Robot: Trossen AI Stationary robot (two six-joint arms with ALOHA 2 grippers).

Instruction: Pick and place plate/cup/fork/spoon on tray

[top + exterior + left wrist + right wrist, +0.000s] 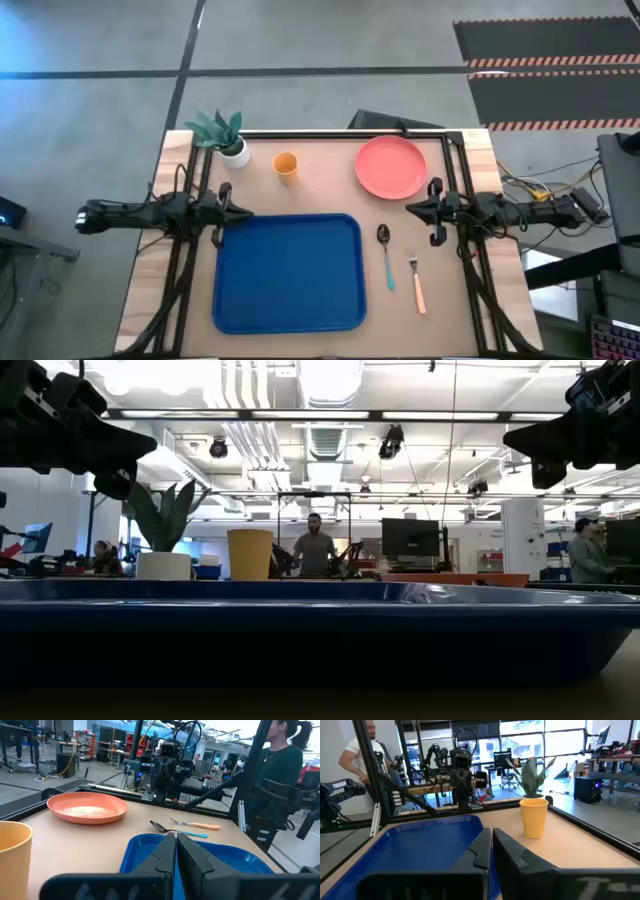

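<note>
- Tableware lies spread over a light wooden surface (330, 195), none of it on the large blue rectangular plastic tray (288, 272) with rounded corners and a raised rim, which sits near the front edge, between the two arms.
- The round flat coral-pink plate (391, 167) rests at the back right of the surface, beyond the tray's far right corner.
- The small orange-yellow round cup (285, 165) stands upright at the back, left of the plate and just beside a white pot with a green plant (229, 140).
- The small spoon with a dark metal bowl and light blue handle (385, 254) lies just right of the tray, bowl toward the back.
- The small fork with silver tines and a pale orange-pink handle (416, 282) lies parallel to the spoon, on its right, apart from it.
- The left pincer (243, 212) hovers by the tray's far left corner, fingers pressed together, holding nothing.
- The right pincer (412, 208) hovers near the plate's front edge, fingers pressed together, empty too.
- A person (316, 550) stands in the room behind.
</note>
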